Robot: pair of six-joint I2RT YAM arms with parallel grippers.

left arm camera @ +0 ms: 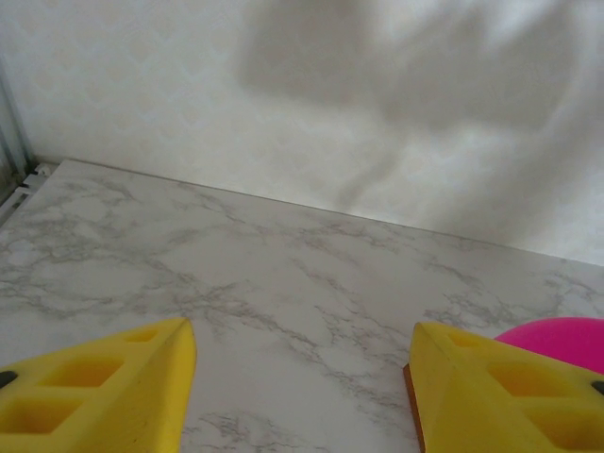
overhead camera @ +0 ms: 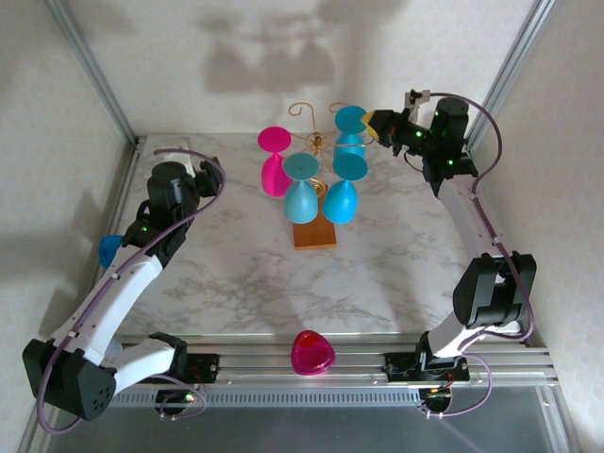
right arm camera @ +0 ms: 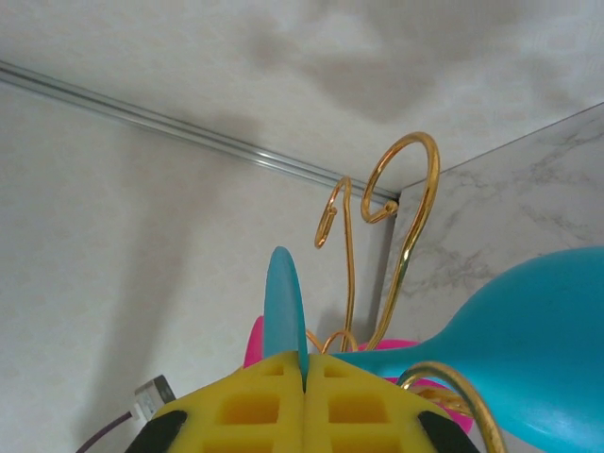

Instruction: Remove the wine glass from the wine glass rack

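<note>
The wine glass rack (overhead camera: 314, 142) is a gold wire stand on a wooden base (overhead camera: 314, 234) at the back middle of the table. Several glasses hang upside down on it. My right gripper (overhead camera: 382, 123) is at the rack's back right, shut on the thin foot (right arm camera: 283, 302) of a teal wine glass (overhead camera: 351, 127). That glass's bowl (right arm camera: 528, 321) lies to the right of a gold scroll arm (right arm camera: 408, 203). My left gripper (left arm camera: 302, 377) hangs open over bare marble to the left of the rack, with nothing between its yellow fingers (left arm camera: 113, 387).
A pink glass (overhead camera: 275, 160) and two blue glasses (overhead camera: 301, 193) (overhead camera: 343, 189) also hang on the rack. A small pink dish (overhead camera: 312, 352) lies on the front rail. A blue object (overhead camera: 109, 248) sits by the left arm. Frame posts and walls close in the back corners.
</note>
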